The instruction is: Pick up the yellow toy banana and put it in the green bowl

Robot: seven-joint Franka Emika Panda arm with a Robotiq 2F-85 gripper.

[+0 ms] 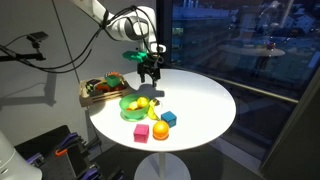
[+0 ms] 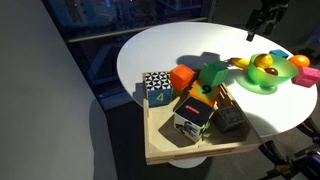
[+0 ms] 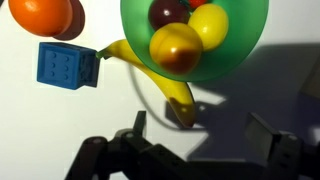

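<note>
The yellow toy banana (image 3: 158, 84) lies on the white table against the rim of the green bowl (image 3: 240, 45), curving from the blue cube to just below the bowl. It also shows in both exterior views (image 1: 153, 98) (image 2: 239, 64), next to the bowl (image 1: 128, 106) (image 2: 262, 85). The bowl holds four toy fruits: bright red, dark red, yellow and orange-yellow. My gripper (image 3: 205, 130) is open and empty, well above the table, with the banana's near tip well below its fingers. It shows in both exterior views (image 1: 150, 70) (image 2: 265, 18).
A blue cube (image 3: 68, 65) and an orange (image 3: 45, 15) lie beside the banana. A pink block (image 1: 141, 132) sits near the table's front edge. A wooden tray (image 2: 165, 150) with several toy blocks stands beside the bowl on the round white table (image 1: 200, 95).
</note>
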